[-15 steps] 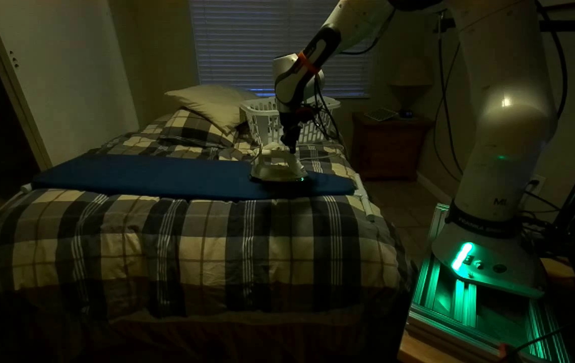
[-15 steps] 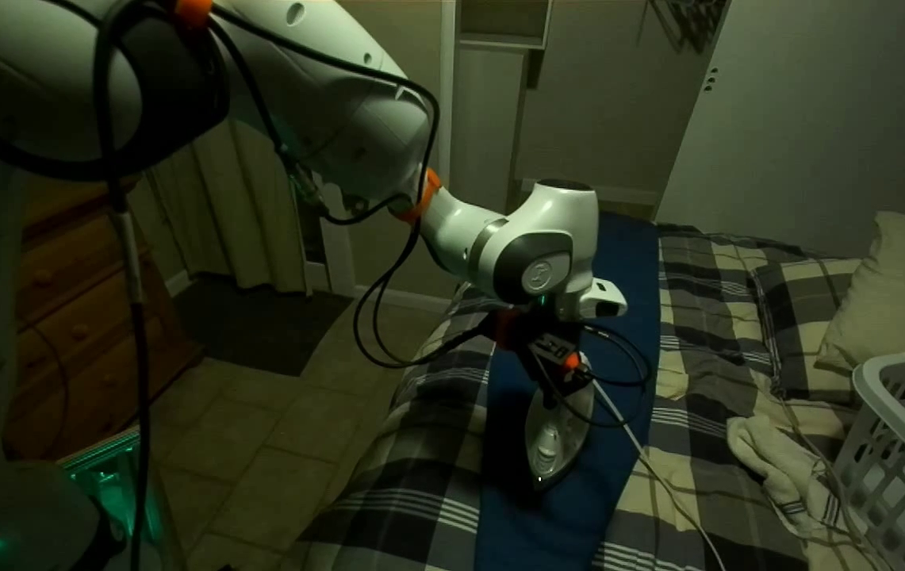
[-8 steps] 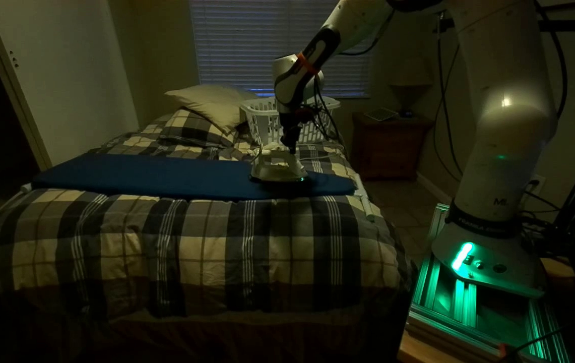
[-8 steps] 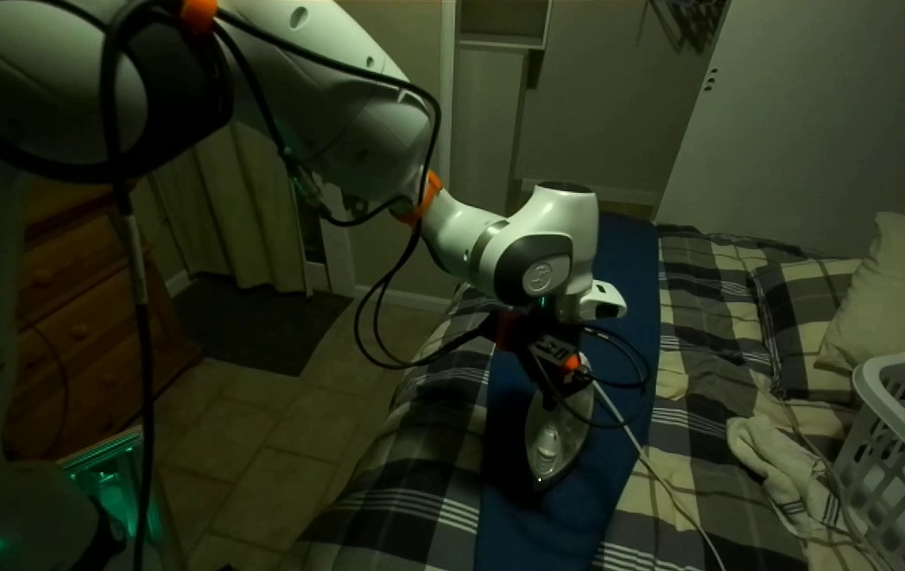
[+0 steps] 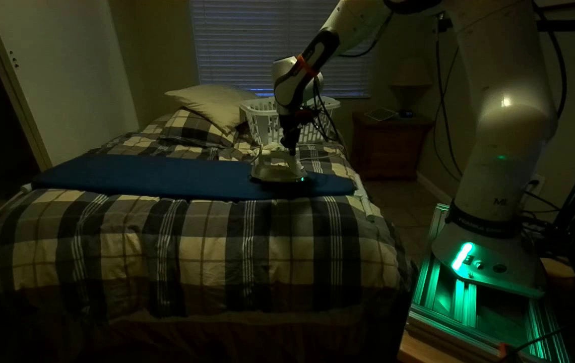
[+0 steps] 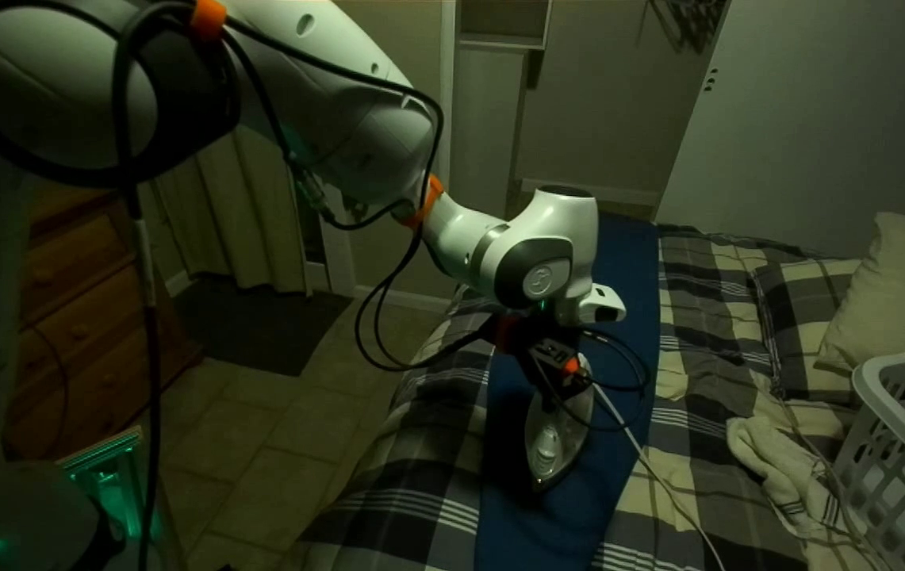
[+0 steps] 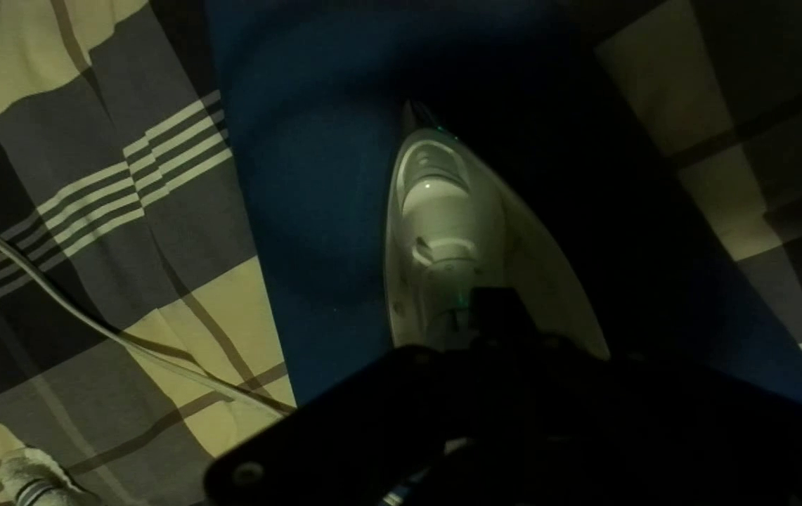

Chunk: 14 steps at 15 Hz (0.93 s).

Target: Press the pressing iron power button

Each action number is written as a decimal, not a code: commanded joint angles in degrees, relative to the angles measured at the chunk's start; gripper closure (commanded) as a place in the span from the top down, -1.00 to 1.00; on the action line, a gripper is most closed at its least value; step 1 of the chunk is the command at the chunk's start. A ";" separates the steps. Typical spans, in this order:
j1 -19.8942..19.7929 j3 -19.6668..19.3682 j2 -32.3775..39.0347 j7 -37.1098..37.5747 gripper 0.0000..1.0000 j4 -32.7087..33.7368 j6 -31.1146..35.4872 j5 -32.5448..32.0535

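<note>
In an exterior view "FRANKA" could be read on the dark band (image 5: 485, 226) around the foot of the arm (image 5: 509, 131), the letters after it too dim to make out. Compared with half a second earlier, the arm had dipped slightly, while the iron (image 7: 446, 221) had stayed put, flat toward the right end of the blue ironing board (image 5: 156, 174) across the bed (image 5: 206, 252). The jaws were closed together with nothing gripped, their fingertips (image 7: 499, 308) over the top of the iron; whether they touched it could not be told.
</note>
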 commanded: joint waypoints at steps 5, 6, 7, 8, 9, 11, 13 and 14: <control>-0.13 0.30 3.49 0.23 -1.00 1.96 -0.03 1.05; -0.11 0.28 3.57 0.26 -1.00 1.97 0.02 1.00; -0.13 0.31 3.65 0.22 -1.00 1.99 0.01 1.04; -0.14 0.32 3.71 0.21 -1.00 1.97 0.05 1.06; -0.18 0.40 3.59 0.09 -1.00 1.86 0.07 1.15; -0.19 0.46 3.16 -0.05 -1.00 1.69 0.05 1.21; -0.28 0.49 2.45 -0.25 -1.00 1.55 -0.21 1.31; -0.27 0.44 2.02 -0.21 -1.00 1.49 -0.48 1.30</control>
